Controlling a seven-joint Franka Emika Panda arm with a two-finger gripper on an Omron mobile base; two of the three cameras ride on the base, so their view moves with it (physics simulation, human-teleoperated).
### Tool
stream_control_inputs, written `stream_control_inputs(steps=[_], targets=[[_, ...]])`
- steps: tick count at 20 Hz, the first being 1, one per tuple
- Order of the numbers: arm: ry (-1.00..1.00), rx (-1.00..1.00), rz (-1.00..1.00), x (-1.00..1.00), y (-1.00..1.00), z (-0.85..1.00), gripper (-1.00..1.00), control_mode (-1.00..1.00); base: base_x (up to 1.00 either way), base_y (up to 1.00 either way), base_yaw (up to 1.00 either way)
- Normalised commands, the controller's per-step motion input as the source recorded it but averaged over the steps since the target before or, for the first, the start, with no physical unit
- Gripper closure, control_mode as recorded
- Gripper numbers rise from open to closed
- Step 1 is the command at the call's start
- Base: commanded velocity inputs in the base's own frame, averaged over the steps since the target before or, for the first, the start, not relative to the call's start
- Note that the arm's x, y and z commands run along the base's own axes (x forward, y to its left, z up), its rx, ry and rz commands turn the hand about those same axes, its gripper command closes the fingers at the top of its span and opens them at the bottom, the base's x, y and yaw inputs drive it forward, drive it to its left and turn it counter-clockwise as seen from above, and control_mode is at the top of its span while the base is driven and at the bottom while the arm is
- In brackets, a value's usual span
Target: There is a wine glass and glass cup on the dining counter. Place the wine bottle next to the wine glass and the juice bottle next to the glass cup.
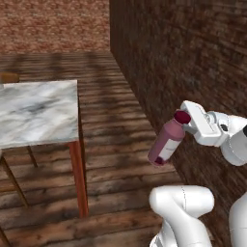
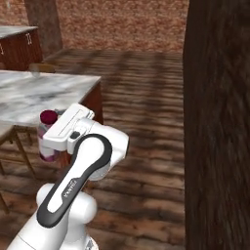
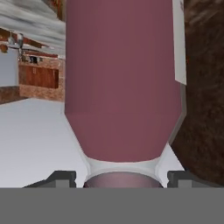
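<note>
Fingers (image 1: 185, 120) clamped on the juice bottle's (image 1: 165, 141) cap, arm holding it tilted above the wooden floor (image 1: 116, 144).

We find little that can be read here. The juice bottle (image 1: 166, 140) carries a white label (image 1: 170, 149), at about five o'clock on its body in the left base view, but it looks blank to us; in the hand view its edge shows at one o'clock, also without letters. Small pale lettering runs along the arm's dark link (image 2: 68, 188) in the right base view, too tiny to make out.
</note>
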Motion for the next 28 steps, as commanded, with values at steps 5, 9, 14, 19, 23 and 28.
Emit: stream_control_inputs(steps=[5, 9, 14, 19, 23, 28], targets=[[0.00, 0.00, 0.00, 0.00, 0.00, 0.00, 1.00, 1.00, 0.63, -0.82, 0.38], [0.00, 0.00, 0.00, 0.00, 0.00, 0.00, 1.00, 1.00, 0.66, -0.81, 0.38], [0.00, 0.00, 0.00, 0.00, 0.00, 0.00, 1.00, 1.00, 0.85, -0.69, 0.40], [0.00, 0.00, 0.00, 0.00, 0.00, 0.00, 1.00, 1.00, 0.75, -0.68, 0.41], [0.00, 0.00, 0.00, 0.00, 0.00, 0.00, 1.00, 1.00, 0.65, -0.70, 0.43], [0.00, 0.00, 0.00, 0.00, 0.00, 0.00, 1.00, 1.00, 0.60, -0.75, 0.43]])
